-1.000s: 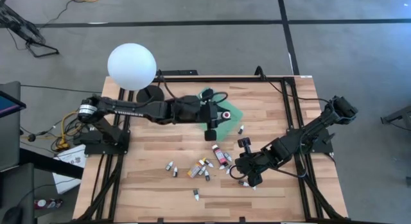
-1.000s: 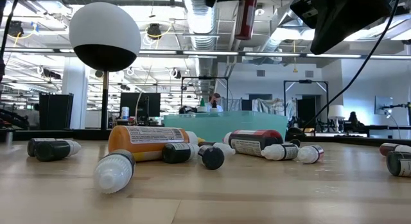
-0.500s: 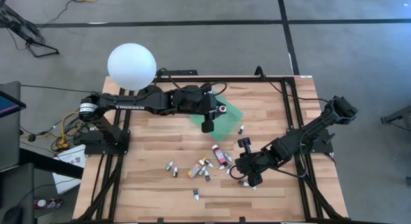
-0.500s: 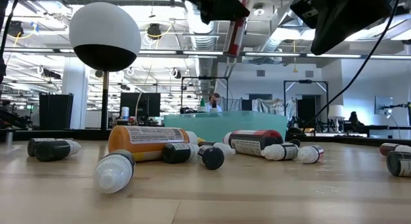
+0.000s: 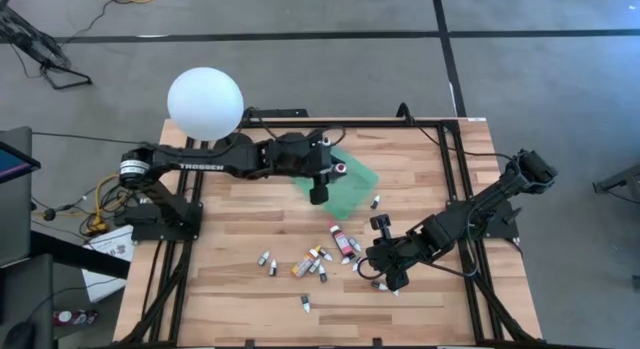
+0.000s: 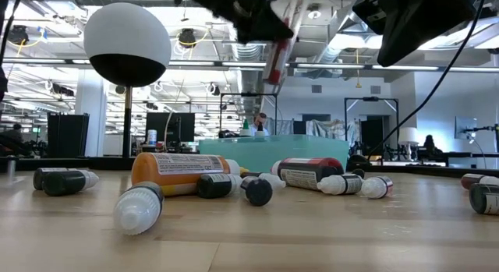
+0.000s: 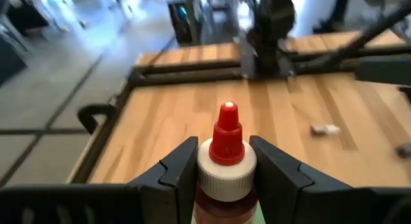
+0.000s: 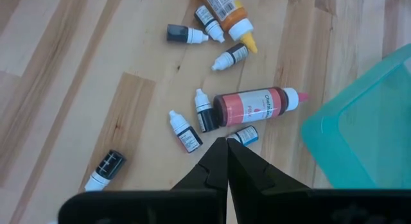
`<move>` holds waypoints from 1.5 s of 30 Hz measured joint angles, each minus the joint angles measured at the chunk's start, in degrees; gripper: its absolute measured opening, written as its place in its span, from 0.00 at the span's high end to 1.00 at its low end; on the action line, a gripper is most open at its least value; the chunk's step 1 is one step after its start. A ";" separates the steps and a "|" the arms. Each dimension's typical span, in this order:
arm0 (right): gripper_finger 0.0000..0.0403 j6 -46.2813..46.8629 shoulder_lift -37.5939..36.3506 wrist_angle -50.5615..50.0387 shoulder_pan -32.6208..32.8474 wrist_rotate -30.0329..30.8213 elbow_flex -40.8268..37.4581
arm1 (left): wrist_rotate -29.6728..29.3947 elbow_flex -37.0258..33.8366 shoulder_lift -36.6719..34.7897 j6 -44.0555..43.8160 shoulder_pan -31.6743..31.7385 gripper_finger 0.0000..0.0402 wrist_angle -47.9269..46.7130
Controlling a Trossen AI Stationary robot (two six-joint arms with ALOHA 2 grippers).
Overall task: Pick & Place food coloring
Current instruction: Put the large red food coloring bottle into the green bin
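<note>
From where I stand, the left end effector [image 7: 221, 169] is clamped on a red-capped dark food coloring bottle [image 7: 225, 161], carried in the air over the green square plastic tray [image 5: 352, 181] at about twelve o'clock on the wooden table [image 5: 240, 219]. This looks like the placing step: the bottle hangs above the tray's middle, toward its far side, not yet set down. The next move calls for carrying it left to the tray's far-left corner, lowering, then releasing. The right end effector [image 8: 227, 147], fingers together and holding nothing, waits over the scattered small bottles [image 5: 318, 259] near five o'clock, with a pink-capped bottle [image 8: 255, 106] lying just ahead of it.
</note>
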 joint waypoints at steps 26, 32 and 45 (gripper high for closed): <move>1.00 -0.05 -0.02 1.81 -2.84 -0.01 0.00 | -25.19 -34.16 -5.26 -11.75 4.25 0.70 39.82; 1.00 -0.44 -0.02 2.26 -3.49 -0.12 0.00 | -25.70 -34.47 -5.26 -12.63 4.35 0.70 39.97; 1.00 -0.56 0.00 3.16 -3.50 -0.12 0.00 | -22.69 -34.47 -5.26 -16.95 4.35 0.70 39.93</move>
